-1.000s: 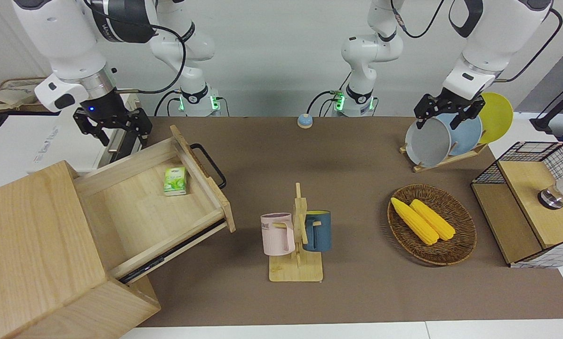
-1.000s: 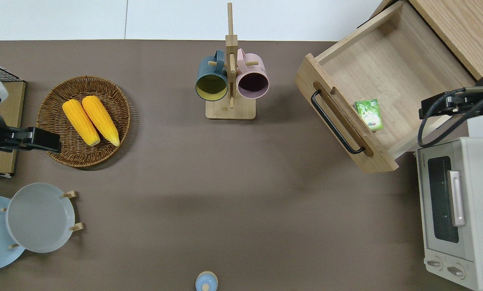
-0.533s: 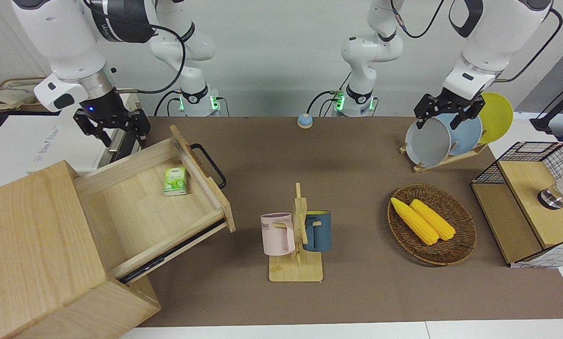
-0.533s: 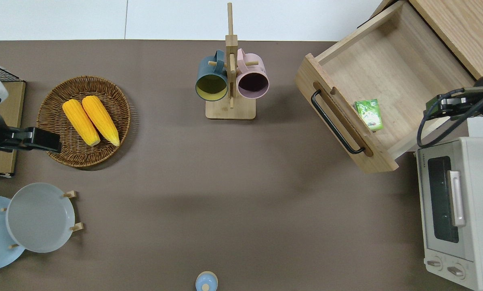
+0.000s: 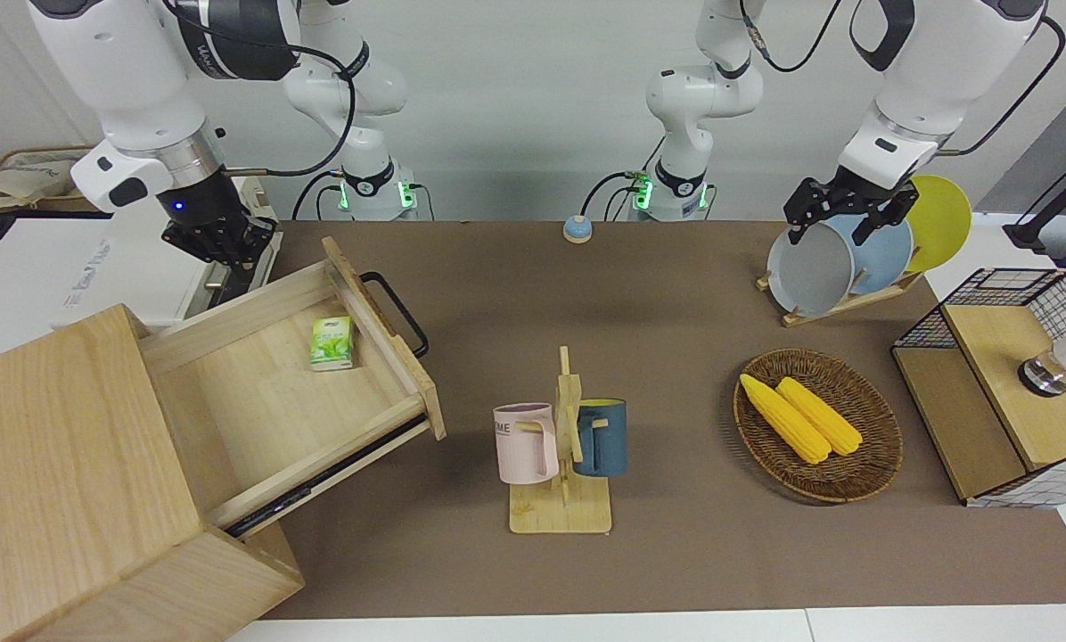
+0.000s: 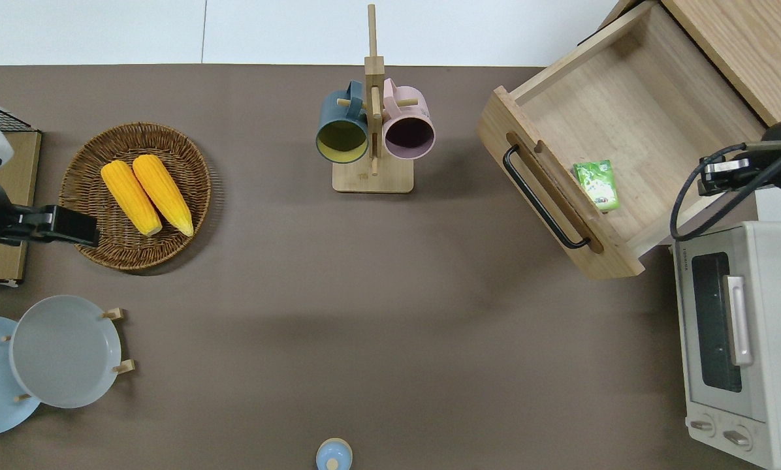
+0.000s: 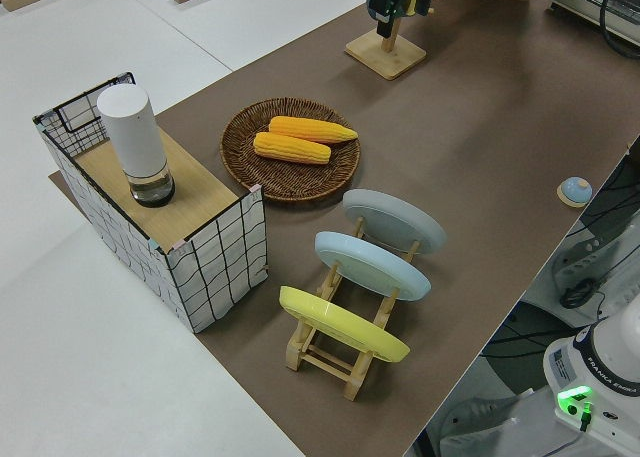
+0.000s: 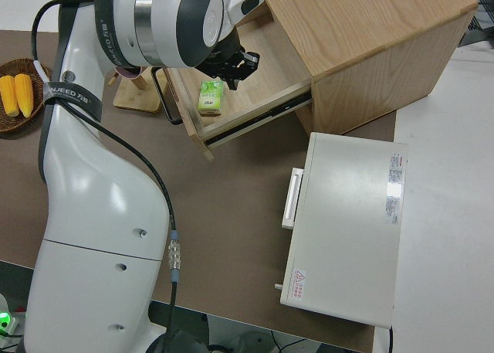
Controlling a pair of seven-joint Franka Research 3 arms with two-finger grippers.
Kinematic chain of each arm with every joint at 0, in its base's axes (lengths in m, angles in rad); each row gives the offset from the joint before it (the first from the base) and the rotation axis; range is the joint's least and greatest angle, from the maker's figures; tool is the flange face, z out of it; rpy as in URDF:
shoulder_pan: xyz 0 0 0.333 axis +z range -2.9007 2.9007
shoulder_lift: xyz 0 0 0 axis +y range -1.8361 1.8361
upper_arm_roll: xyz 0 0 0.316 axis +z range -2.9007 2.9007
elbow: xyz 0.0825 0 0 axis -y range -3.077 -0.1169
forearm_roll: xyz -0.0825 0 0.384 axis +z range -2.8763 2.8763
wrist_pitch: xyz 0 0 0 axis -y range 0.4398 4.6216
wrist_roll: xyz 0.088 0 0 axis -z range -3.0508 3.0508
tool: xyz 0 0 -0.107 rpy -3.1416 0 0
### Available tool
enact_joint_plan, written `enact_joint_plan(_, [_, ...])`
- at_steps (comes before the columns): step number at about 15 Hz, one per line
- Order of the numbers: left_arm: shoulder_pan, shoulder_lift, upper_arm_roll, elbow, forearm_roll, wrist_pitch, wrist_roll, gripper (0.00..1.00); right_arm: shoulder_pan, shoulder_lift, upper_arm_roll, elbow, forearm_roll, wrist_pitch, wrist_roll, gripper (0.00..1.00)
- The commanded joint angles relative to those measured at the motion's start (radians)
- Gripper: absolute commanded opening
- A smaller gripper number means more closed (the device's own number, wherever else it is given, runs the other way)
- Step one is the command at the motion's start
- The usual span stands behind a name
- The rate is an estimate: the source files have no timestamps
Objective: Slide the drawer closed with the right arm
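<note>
One green packet (image 5: 332,342) in open drawer (image 5: 274,383), toaster oven (image 6: 743,339) beside

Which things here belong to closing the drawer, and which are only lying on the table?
For the job:
- drawer, open, green packet inside
- its black handle
- right claw

Only lying about:
- mug rack
- corn basket
- plate rack
- toaster oven
- left claw, parked
</note>
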Motion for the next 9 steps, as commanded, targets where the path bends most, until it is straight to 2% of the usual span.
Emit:
enact_joint_plan(1, [-0.007, -0.004, 0.000, 0.009, 0.018, -0.018, -0.010, 0.99, -0.004, -0.008, 0.011, 0.031, 0.028, -0.046, 0.007, 0.000])
enact_joint_plan(5, [-0.007, -0.004, 0.000, 0.009, 0.018, -0.018, -0.010, 0.99, 0.003, -0.023, 0.017, 0.037, 0.031, -0.097, 0.011, 0.000])
enact_joint_plan(9, [-0.007, -0.004, 0.000, 0.010, 0.018, -0.018, -0.010, 0.99, 0.005, -0.095, 0.019, 0.033, 0.091, -0.129, 0.059, 0.000])
